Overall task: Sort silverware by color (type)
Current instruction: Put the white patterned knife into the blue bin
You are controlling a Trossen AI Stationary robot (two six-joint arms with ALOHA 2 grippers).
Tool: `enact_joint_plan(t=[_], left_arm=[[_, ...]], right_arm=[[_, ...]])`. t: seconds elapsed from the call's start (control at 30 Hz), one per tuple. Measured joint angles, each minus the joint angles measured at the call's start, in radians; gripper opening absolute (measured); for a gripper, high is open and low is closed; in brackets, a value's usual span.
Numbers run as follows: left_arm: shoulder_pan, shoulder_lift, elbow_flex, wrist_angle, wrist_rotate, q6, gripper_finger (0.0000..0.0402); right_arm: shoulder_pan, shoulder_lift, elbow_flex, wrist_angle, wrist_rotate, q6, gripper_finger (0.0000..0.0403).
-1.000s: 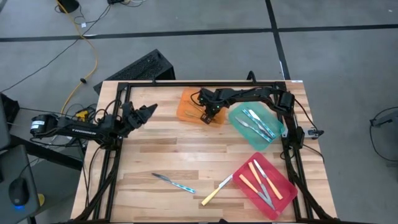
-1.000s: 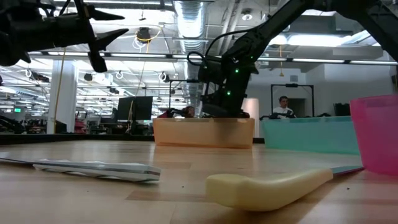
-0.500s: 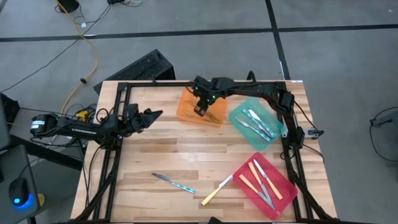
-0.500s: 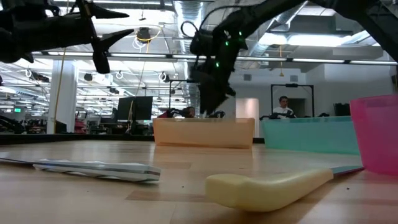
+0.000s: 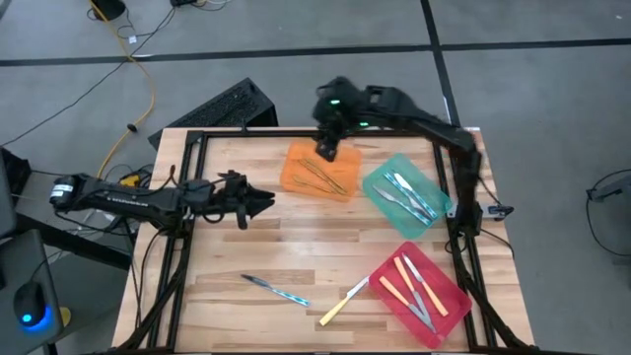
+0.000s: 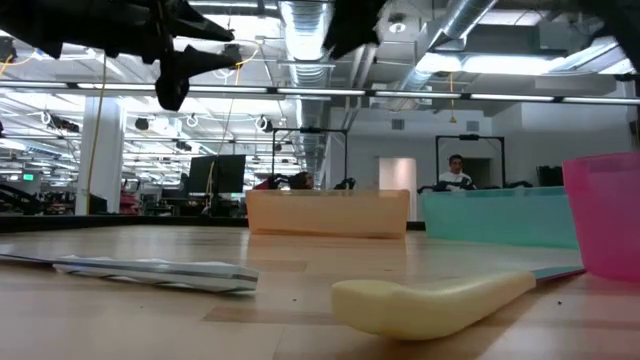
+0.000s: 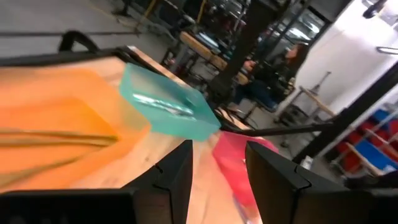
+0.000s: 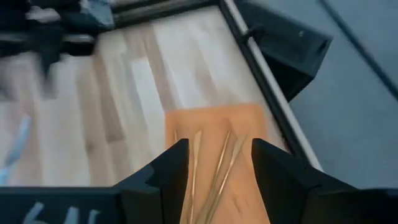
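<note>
Blue-handled knife and yellow knife lie loose on the wood well below the left gripper, long axes slanting across its reach, fingers spread and empty; right gripper, spread too, hangs above the orange tray

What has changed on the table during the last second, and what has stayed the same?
The right gripper let go of the gold utensils in the orange tray, opened and rose clear above the tray's far edge. The left gripper moved out from the table's left edge toward the middle, jaws open and empty. The blue-handled knife, the yellow-handled knife and all three trays stayed put.
</note>
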Motion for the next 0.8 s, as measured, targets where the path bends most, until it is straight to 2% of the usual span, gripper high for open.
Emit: enact_joint_plan(t=[0.17, 0.47, 0.67, 0.8], left_arm=[[-0.026, 0.001, 0.001, 0.013, -0.087, 0.038, 0.0130], [-0.063, 0.064, 0.002, 0.020, -0.073, -0.035, 0.0130], [-0.132, 0.169, 0.005, 0.067, -0.073, -0.041, 0.0130], [-0.172, 0.255, 0.061, 0.067, -0.072, -0.036, 0.0130]], right_arm=[[0.017, -0.198, -0.033, -0.069, 0.007, 0.017, 0.0193], [0.120, -0.475, -0.034, -0.201, 0.039, 0.042, 0.0193], [0.257, -0.606, -0.034, -0.364, 0.114, 0.177, 0.0193], [0.371, -0.662, -0.035, -0.435, 0.168, 0.276, 0.0193]])
